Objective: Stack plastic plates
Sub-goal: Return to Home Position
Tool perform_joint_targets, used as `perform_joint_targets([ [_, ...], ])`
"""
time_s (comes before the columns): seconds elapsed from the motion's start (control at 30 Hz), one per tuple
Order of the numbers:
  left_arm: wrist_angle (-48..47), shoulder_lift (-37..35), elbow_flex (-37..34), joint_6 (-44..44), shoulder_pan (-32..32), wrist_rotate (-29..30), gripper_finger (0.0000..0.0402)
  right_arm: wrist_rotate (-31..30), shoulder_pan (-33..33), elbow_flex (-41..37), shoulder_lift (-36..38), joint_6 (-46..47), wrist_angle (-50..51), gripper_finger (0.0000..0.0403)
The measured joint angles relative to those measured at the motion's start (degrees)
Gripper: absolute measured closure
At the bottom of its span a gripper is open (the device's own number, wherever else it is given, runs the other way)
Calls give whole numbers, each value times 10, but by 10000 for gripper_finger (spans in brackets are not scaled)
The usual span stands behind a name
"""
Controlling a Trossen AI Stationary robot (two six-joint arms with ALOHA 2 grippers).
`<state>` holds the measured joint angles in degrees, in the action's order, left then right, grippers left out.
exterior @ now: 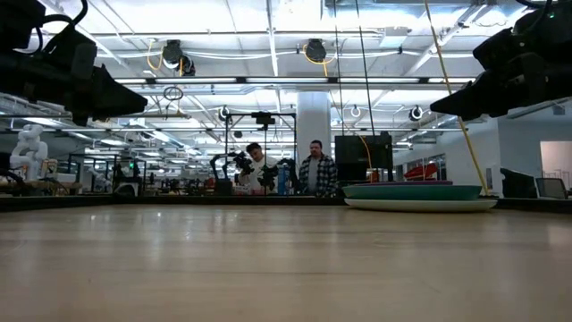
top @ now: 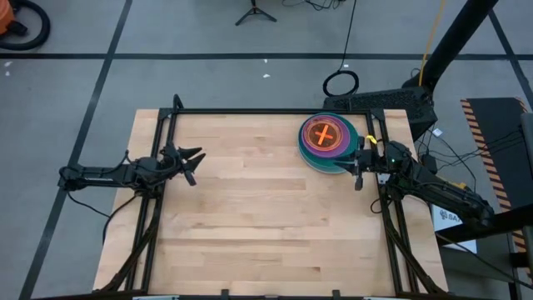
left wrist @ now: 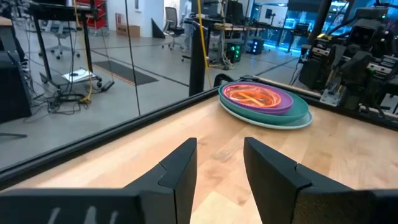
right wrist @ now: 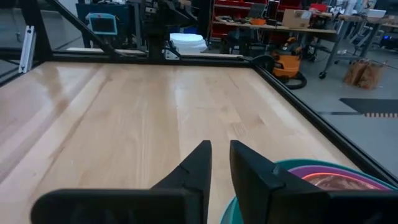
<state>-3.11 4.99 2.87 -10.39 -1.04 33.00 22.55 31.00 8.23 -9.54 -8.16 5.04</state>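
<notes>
Standing stack (top: 329, 143): the plastic plates sit piled as one heap on the worktop (top: 258, 217); the worktop's far right corner is near the stack.
Top of stack: a small orange plate (top: 323, 133) with a crossed pattern lies uppermost, centred on the stack.
Under it: a purple plate (left wrist: 283, 104) shows as a ring around the orange one. A dark green plate (left wrist: 303, 111) sticks out past the purple rim, and a pale rim (left wrist: 292, 124) at the stack's base touches the wood. Any plates between these are hidden.
Left claw (top: 196, 165): hangs above the wood well apart from the stack, off to the stack's left and pointing toward it. Its fingers (left wrist: 180, 168) stand a narrow gap apart, holding nothing.
Right claw (top: 360, 164): hovers just beside the stack's right edge, with the stack's rim under its own fingers (right wrist: 252, 168) in the right wrist view. The gap is very narrow, with nothing held.
Beyond the stack: two people (exterior: 315, 170) stand in the room, far behind it in the low view.
</notes>
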Motion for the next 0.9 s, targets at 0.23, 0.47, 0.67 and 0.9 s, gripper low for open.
perform_joint_targets([
  [0.23, 0, 0, 0, 1, 0, 0, 263, -11, 0, 0, 3, -50, 23, 351],
  [0.47, -1, 0, 0, 1, 0, 1, 263, -15, -7, 0, 63, -56, 71, 351],
  [0.67, -1, 0, 0, 1, 0, 1, 263, -28, -58, 1, 95, -30, 66, 351],
  [0.9, -1, 0, 0, 1, 0, 1, 263, -298, -139, -62, 92, -27, -58, 351],
])
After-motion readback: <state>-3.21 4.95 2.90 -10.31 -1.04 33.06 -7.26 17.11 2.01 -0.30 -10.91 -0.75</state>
